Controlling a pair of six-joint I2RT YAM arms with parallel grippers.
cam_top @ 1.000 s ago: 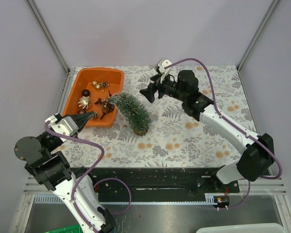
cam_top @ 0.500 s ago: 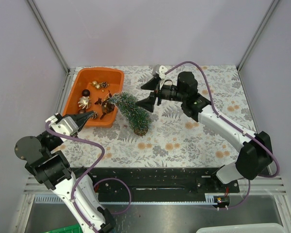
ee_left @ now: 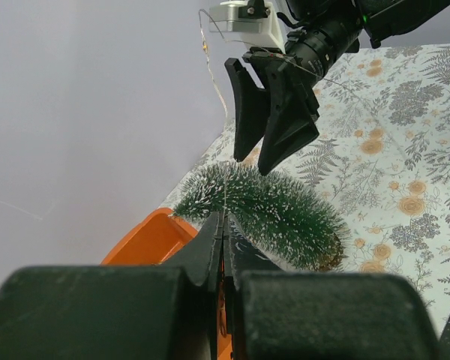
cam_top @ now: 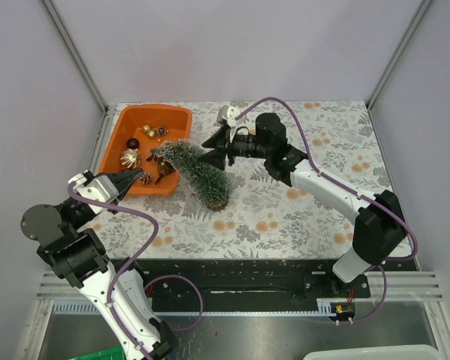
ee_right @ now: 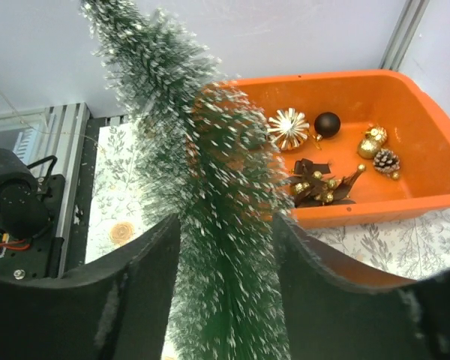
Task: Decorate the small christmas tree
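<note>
Bristles of frosty cone-shaped small christmas tree [cam_top: 199, 174] between spread jaws of right gripper [cam_top: 203, 152]; left gripper [cam_top: 139, 178] clenched.

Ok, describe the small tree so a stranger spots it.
Find the orange plastic tray at the table's left. Tilted over its right rim is the small christmas tree, a slim dark green bristle cone, white-tipped, dwarfing the gold ornaments.

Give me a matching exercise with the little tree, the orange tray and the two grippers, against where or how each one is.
Things:
1. small christmas tree
2. orange tray
3. left gripper
4. right gripper

States:
A. shut
B. holds ornaments
C. tilted, tip toward the tray
D. jaws on either side of the tree

Pairs: 1-C, 2-B, 3-A, 4-D
</note>
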